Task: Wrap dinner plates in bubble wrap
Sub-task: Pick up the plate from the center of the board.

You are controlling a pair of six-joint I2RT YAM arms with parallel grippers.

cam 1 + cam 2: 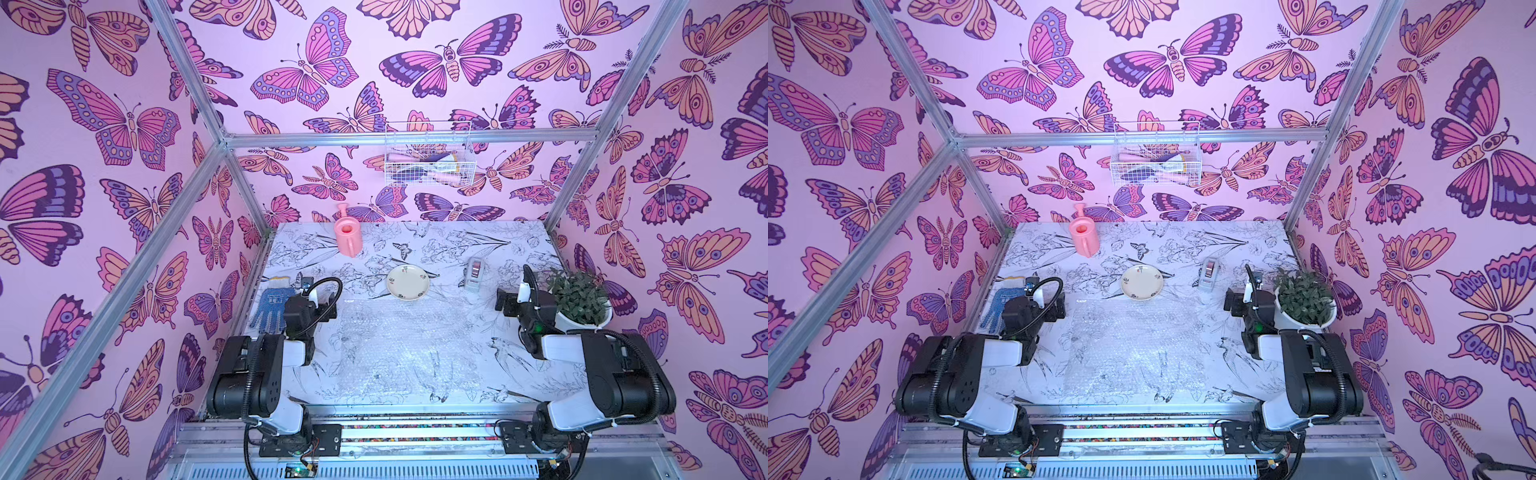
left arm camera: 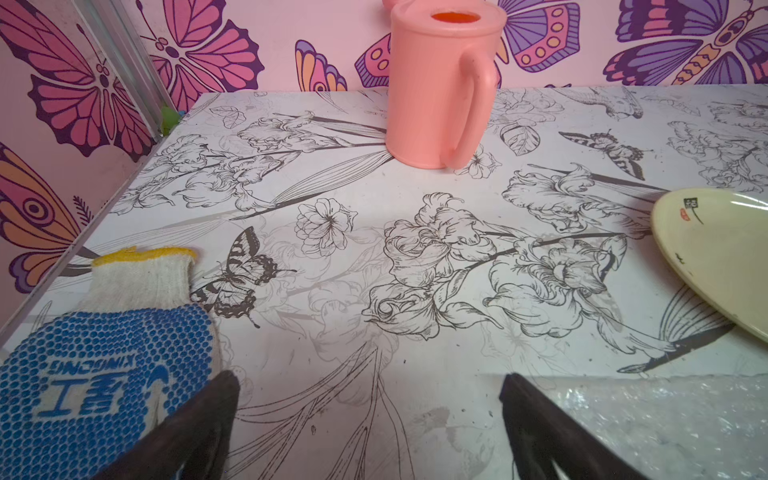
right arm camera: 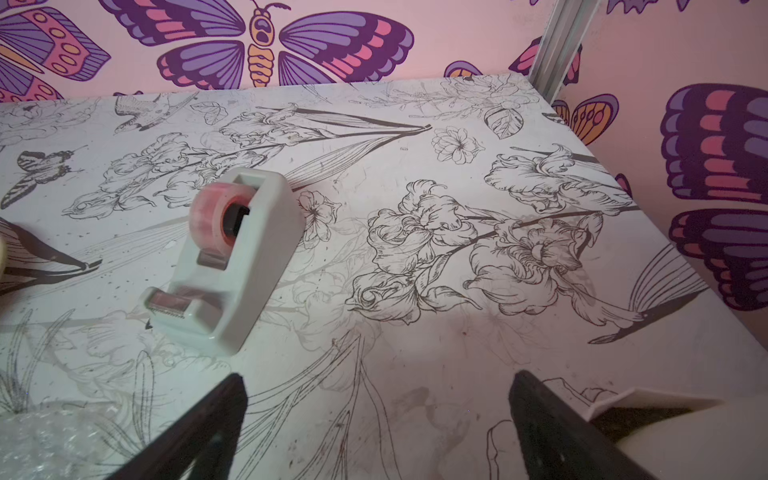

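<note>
Nothing is wrapped yet. The bubble wrap [image 1: 405,349] lies spread flat mid-table, and the plate [image 1: 408,282] sits bare just beyond its far edge, so placing and folding are all still to come. The left gripper [image 2: 370,380] is spread wide and empty above the sheet's corner. The right gripper [image 3: 378,378] is just as wide, touching nothing.

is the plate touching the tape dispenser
Apart. Both top views show a strip of bare table between the plate and the tape dispenser. In the right wrist view, the dispenser stands alone.
</note>
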